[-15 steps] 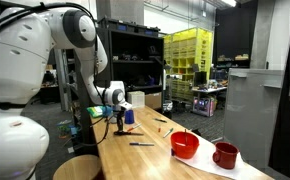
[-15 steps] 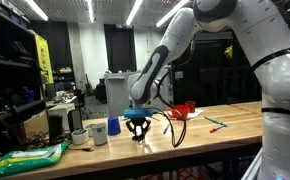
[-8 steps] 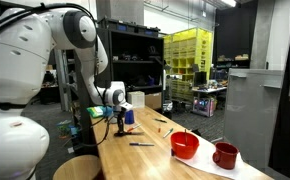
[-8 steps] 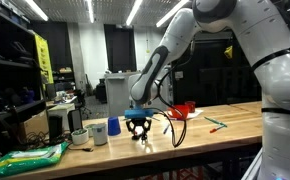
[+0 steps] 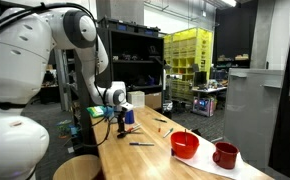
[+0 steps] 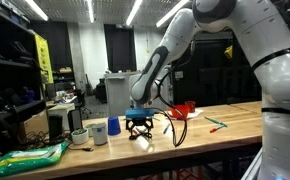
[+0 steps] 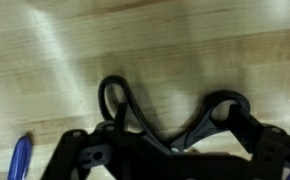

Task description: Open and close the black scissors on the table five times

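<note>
In the wrist view the black scissors [image 7: 170,135] lie on the pale wooden table [image 7: 55,50], their two handle loops spread wide apart. My gripper [image 7: 175,150] is down over them, open, with one dark finger [image 7: 85,152] beside the left loop and the other at the right loop. In both exterior views the gripper [image 6: 137,130] [image 5: 120,122] hangs low over the table [image 6: 225,135], fingers splayed. The scissors are mostly hidden under it there, but their blades show in the first exterior view.
A blue pen [image 7: 20,160] lies left of the gripper. A blue cup [image 6: 113,127], a white cup [image 6: 98,132] and a green bag [image 6: 30,157] stand nearby. A red bowl [image 5: 185,145], a red mug [image 5: 225,155] and a dark pen [image 5: 140,144] sit further along.
The gripper's fingers have spread from partly open to wide apart, and the scissor handles have opened with them. The arm has stayed in place.
</note>
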Motion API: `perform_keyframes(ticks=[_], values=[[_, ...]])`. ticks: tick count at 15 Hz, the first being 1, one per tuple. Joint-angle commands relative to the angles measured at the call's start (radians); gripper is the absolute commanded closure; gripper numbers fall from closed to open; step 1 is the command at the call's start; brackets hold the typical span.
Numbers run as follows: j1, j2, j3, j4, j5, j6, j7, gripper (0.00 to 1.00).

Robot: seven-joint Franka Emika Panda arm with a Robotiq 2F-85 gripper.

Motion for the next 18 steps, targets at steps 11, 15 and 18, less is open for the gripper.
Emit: perform_keyframes(ticks=[11,15,18], values=[[0.015,-0.016,-0.01,-0.006,0.028,-0.005,-0.063,0.96],[0.014,-0.016,-0.009,-0.007,0.03,-0.008,-0.07,0.43],[0.012,-0.016,-0.006,-0.008,0.036,-0.009,-0.08,0.25]])
